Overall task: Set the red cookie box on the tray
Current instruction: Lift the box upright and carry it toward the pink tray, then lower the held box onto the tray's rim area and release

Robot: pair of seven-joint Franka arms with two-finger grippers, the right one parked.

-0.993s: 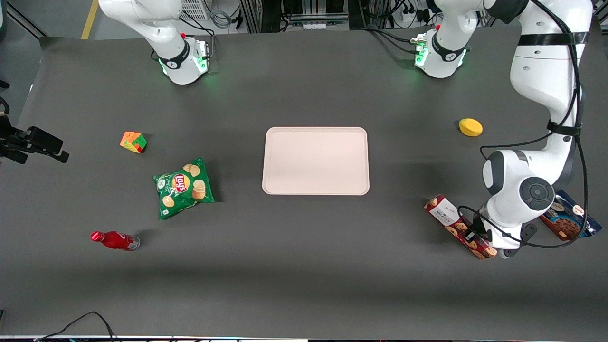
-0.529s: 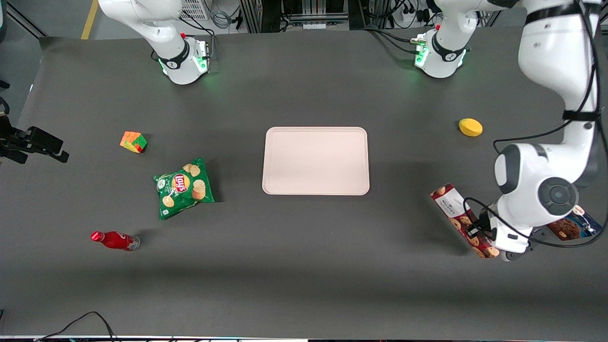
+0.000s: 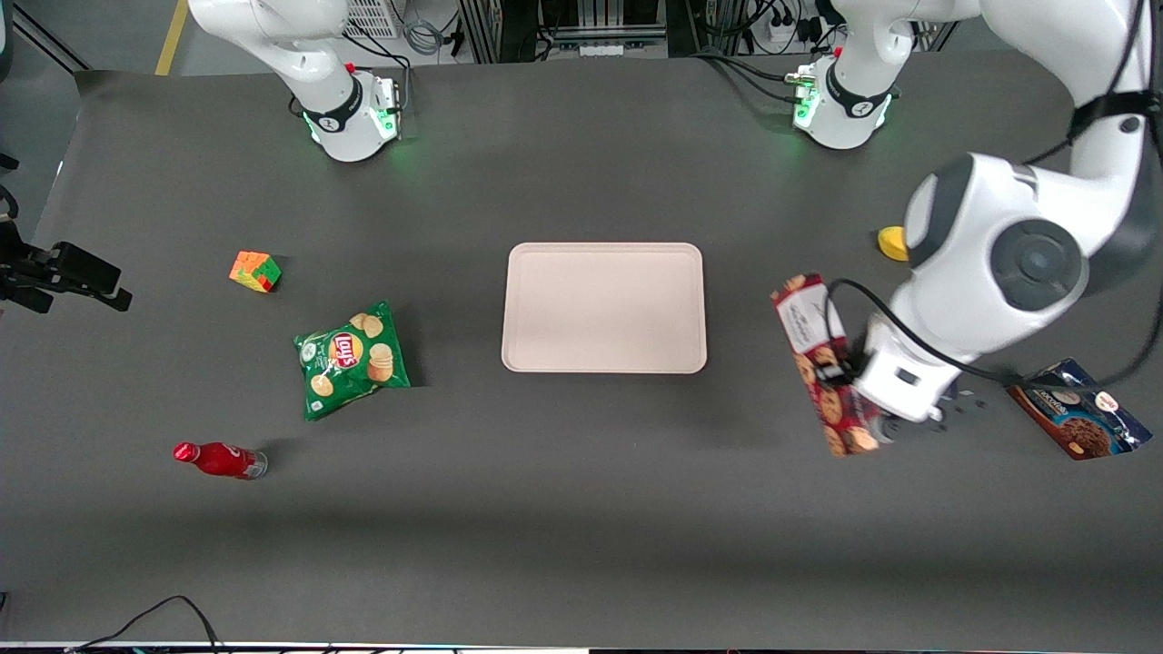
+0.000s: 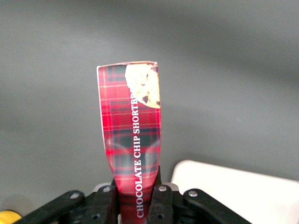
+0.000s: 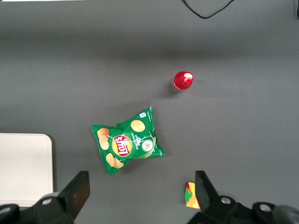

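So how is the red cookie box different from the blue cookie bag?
The red cookie box is a long, narrow plaid carton; the blue cookie bag is a shorter, wider pouch. The box is held off the table in the gripper, jaws shut on it, between the tray and the bag; the bag lies flat on the table, untouched. The box has a white label panel; the bag is blue and brown. Both show cookie pictures.

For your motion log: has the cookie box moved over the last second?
Yes. The cookie box, clamped in the gripper, has been lifted off the table and carried toward the tray.
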